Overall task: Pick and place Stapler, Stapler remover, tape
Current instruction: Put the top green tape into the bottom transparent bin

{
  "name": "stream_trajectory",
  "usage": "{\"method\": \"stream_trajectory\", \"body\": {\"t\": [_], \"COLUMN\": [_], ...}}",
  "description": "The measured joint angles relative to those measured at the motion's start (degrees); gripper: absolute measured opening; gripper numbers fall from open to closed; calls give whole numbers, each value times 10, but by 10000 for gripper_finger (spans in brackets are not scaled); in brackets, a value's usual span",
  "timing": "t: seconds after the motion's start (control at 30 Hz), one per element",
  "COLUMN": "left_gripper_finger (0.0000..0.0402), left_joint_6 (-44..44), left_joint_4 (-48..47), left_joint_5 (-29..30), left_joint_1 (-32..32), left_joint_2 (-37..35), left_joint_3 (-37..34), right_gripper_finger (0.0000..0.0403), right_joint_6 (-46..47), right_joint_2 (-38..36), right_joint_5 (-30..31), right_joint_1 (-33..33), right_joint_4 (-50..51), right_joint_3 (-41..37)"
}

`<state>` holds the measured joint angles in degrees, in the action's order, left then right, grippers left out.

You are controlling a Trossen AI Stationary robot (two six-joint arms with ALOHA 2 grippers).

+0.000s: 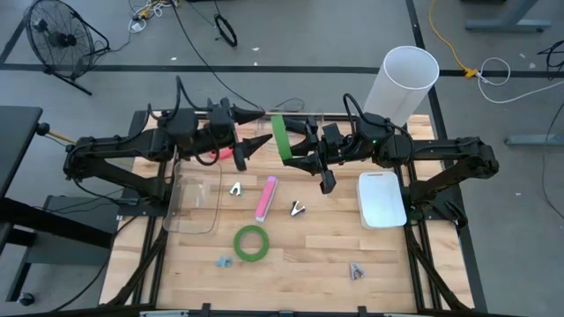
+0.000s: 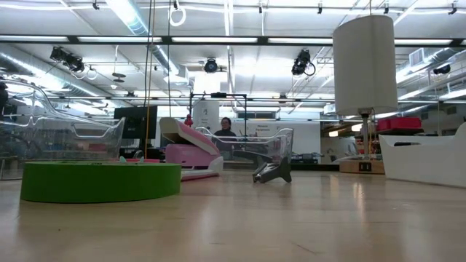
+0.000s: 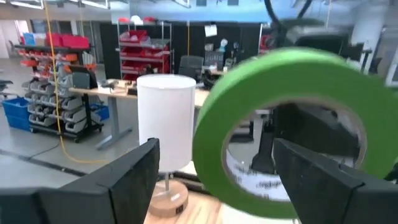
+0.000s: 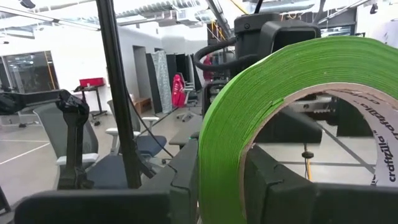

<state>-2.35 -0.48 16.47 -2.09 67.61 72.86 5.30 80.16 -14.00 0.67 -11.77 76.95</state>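
A bright green tape roll (image 1: 279,136) stands on edge in the air above the table's far middle, with my right gripper (image 1: 298,151) shut on it. My left gripper (image 1: 257,132) is open, its fingertips just short of that roll on its left side; the roll (image 3: 292,118) shows ahead between its fingers. A second green tape roll (image 1: 251,242) lies flat on the table. The pink stapler (image 1: 266,198) lies beside two metal stapler removers (image 1: 236,187) (image 1: 298,209). Something pink-red (image 1: 220,157) shows under the left arm. My right gripper pinches the roll's band (image 4: 224,143), one finger inside the ring (image 4: 273,180) and one on the outer face (image 4: 183,180). The fingers come level from the table's right side. The roll is upright and lifted clear of the table.
A clear plastic container (image 1: 194,202) stands at the left and a white bin (image 1: 381,198) at the right. A tall white cylinder (image 1: 405,79) stands at the far right corner. Small bits lie near the front edge (image 1: 223,261) (image 1: 356,271). A person sits beyond the table (image 2: 226,131).
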Motion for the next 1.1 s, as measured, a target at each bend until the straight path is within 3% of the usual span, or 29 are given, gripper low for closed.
{"method": "stream_trajectory", "body": {"t": [0.8, 1.1], "left_gripper_finger": [311, 223], "left_joint_6": [0, 0], "left_joint_4": [72, 71], "left_joint_5": [-15, -14], "left_joint_1": [0, 0], "left_joint_2": [48, 49], "left_joint_3": [0, 0], "right_gripper_finger": [73, 73], "right_joint_6": [1, 2], "right_joint_2": [0, 0], "right_joint_5": [0, 0], "right_joint_1": [0, 0], "right_joint_4": [21, 21], "right_joint_3": [0, 0]}}
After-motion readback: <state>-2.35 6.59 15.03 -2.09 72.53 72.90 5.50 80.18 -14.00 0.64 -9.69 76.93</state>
